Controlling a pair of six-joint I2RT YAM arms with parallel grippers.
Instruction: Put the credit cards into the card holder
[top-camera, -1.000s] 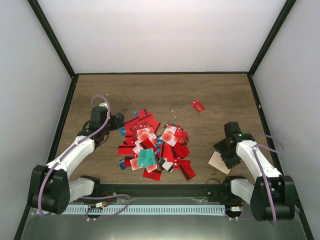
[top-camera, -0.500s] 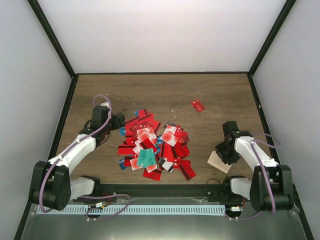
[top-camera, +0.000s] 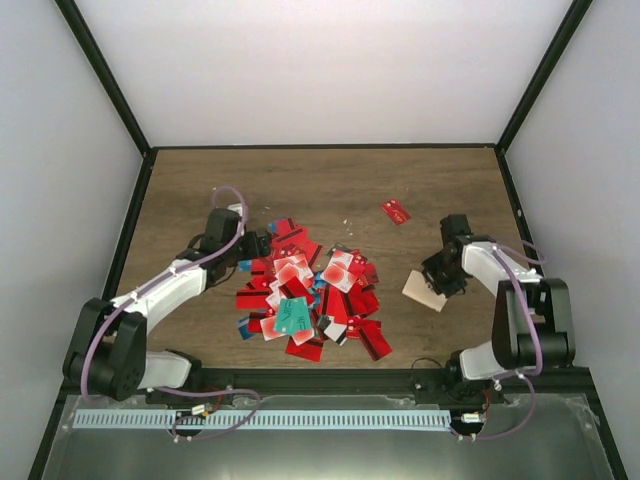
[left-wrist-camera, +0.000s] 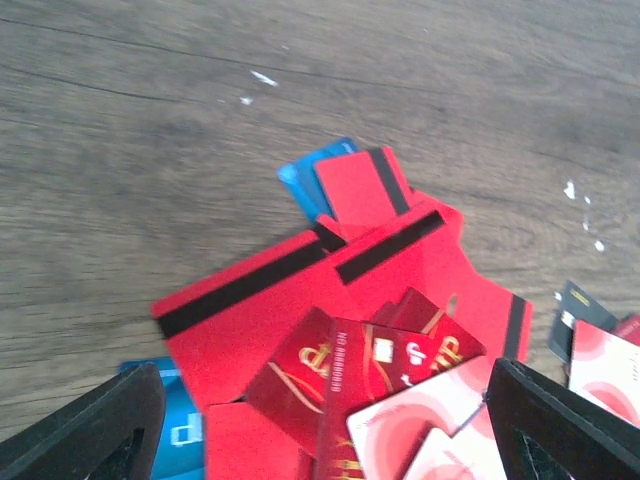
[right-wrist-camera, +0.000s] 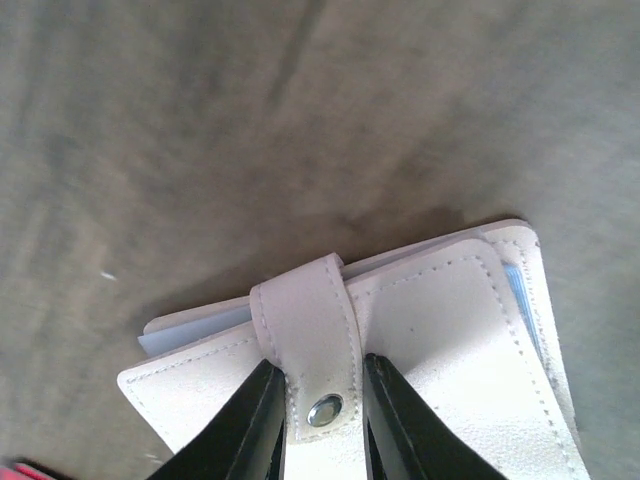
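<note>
We see the right tool (right-wrist-camera: 320, 385) pinched tight on the snap strap (right-wrist-camera: 300, 310) of the card holder (right-wrist-camera: 455, 340) — the holder sits btwn that tool and the credit cards (top-camera: 310, 295), just right of the pile. The left tool (left-wrist-camera: 322, 390) gapes wide w/ nothing in it, over the pile's far-left edge. One red card (top-camera: 396, 211) lies apart on the tabletop (top-camera: 200, 190).

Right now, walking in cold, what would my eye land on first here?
A heap of credit cards, mostly red, sprawls across the middle of the wooden table. To its right, the right gripper pinches the strap of the pale card holder, while the left gripper hangs open over the heap's far left edge. One lone red card lies apart, further back.
</note>
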